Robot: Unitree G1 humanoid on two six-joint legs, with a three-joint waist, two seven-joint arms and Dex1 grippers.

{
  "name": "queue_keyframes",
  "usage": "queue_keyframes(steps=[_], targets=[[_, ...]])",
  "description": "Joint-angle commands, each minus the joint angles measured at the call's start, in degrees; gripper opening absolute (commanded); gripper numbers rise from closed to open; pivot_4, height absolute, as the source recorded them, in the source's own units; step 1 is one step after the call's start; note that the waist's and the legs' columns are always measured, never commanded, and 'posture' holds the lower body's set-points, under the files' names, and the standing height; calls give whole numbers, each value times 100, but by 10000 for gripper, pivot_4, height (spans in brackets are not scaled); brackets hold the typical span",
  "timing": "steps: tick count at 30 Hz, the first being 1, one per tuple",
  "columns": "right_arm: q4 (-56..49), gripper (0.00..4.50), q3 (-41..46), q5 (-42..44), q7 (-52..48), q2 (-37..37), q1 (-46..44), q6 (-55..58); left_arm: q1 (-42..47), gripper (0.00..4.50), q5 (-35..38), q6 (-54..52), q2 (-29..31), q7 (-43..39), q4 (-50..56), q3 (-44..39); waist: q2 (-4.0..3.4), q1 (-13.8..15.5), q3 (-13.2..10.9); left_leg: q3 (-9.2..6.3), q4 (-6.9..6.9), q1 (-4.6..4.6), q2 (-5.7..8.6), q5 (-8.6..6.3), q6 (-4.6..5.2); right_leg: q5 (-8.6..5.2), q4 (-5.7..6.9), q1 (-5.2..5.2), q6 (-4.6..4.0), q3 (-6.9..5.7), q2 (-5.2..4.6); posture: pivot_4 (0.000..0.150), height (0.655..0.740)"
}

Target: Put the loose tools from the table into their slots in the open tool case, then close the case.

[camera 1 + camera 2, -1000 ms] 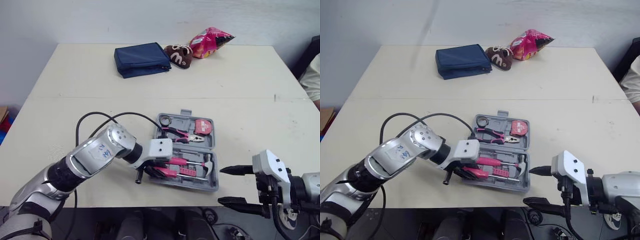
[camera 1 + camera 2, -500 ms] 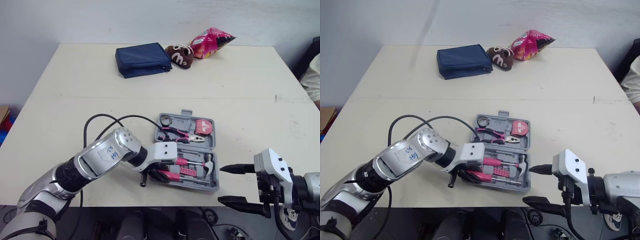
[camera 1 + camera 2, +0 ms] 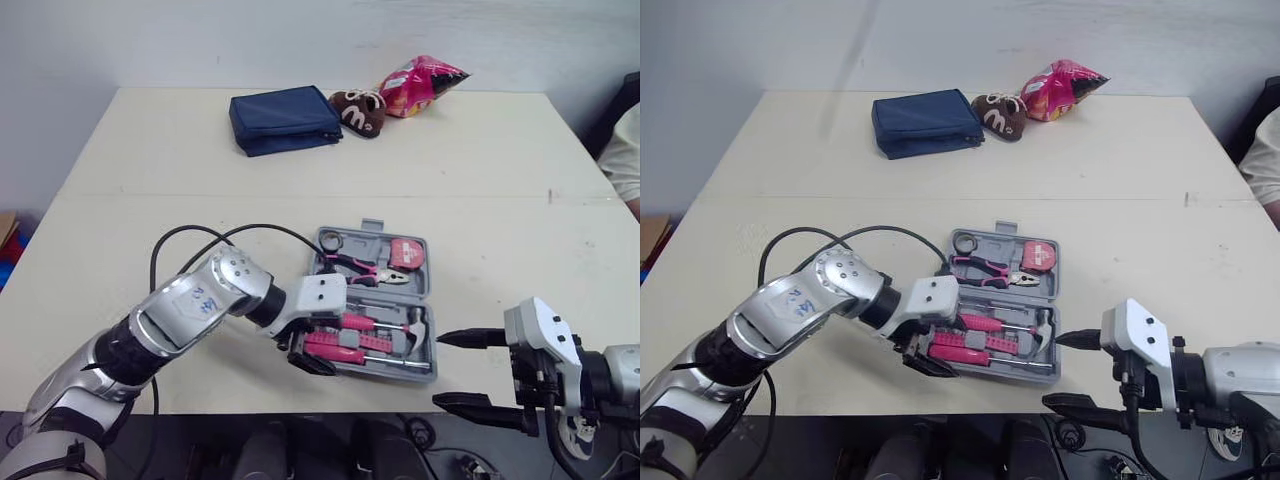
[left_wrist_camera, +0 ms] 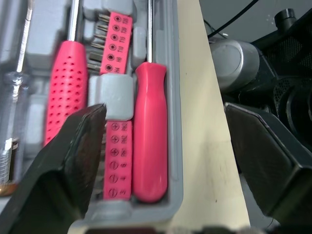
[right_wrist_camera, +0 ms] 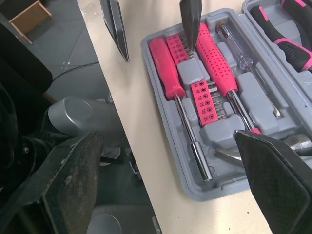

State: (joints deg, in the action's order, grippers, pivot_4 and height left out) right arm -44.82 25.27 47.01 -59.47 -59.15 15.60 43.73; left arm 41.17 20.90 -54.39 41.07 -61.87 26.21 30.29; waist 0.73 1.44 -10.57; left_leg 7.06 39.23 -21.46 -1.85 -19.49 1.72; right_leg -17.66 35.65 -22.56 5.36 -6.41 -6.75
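The left arm reaches in from the near left with its elbow bent and a black cable (image 3: 195,235) looping over the forearm. Its wrist points down at the near-left corner of the open grey plastic tool case (image 4: 174,73). The left gripper (image 4: 163,106) hangs there with its fingers (image 4: 73,161) spread wide. One finger is over the pink dotted-grip hammer handle and the other is outside the case rim, over the table's near edge. Between them the smooth pink-handled screwdriver (image 4: 150,131) lies in its slot beside the pink bit strip (image 4: 116,48). Whether either finger touches the case cannot be told.

The right gripper (image 3: 439,370) is held level just off the case's near-right corner, its two fingers well apart and holding nothing.

The case lies flat on the cream table (image 3: 150,170), near its front edge. The far half holds the pink-and-black pliers (image 3: 365,268) and the pink tape measure (image 3: 407,253).

A clear-handled screwdriver (image 4: 12,112) is cut off at the frame edge. The steel hammer head (image 5: 292,144) is partly behind a right finger.

A handwritten blue mark on the left forearm's label (image 3: 200,298) is unreadable, as is the tape measure's face. The brown shoe (image 3: 358,110) at the far side shows a white "m". It sits between a navy fabric pouch (image 3: 283,118) and a pink snack bag (image 3: 420,80).
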Motion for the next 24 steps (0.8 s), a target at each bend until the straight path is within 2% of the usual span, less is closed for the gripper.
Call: queue_keyframes(steps=[1,4,9,10,15,24], targets=[[-52,45000,16,138,98,77,-155,-72,-316,36541,108,707,-66,-94,-83,-439,0,-2,0,0,0,0,0,0,-1,0,0,0,0,0,0,1500,7400],[-44,45000,-19,196,108,140,-219,-81,-738,28368,127,1464,-86,-293,-370,-682,0,-1,0,0,0,3,-1,1,-2,0,-1,1,0,-1,0,1500,7400],[-11,45000,-167,144,146,196,-288,-120,-1092,4649,7,2299,-243,-479,-666,-724,0,8,0,0,1,3,1,1,-1,0,-1,3,0,-1,-3,1500,7400],[-5,45000,-191,129,145,202,-295,-132,-1123,1016,-22,2357,-312,-447,-728,-710,0,15,0,0,1,3,2,1,0,0,-1,3,0,-3,-4,1500,7400],[74,45000,-263,74,149,184,-359,-185,-1153,381,-341,2483,-692,-207,-1072,-547,1,9,1,-1,2,3,6,2,4,1,0,6,2,-5,-7,1500,7400],[87,45000,-221,88,179,185,-323,-170,-1147,381,-1018,2450,-625,-297,-1176,92,1,0,2,-1,2,5,3,2,3,1,5,7,2,-5,-5,1500,7400]])
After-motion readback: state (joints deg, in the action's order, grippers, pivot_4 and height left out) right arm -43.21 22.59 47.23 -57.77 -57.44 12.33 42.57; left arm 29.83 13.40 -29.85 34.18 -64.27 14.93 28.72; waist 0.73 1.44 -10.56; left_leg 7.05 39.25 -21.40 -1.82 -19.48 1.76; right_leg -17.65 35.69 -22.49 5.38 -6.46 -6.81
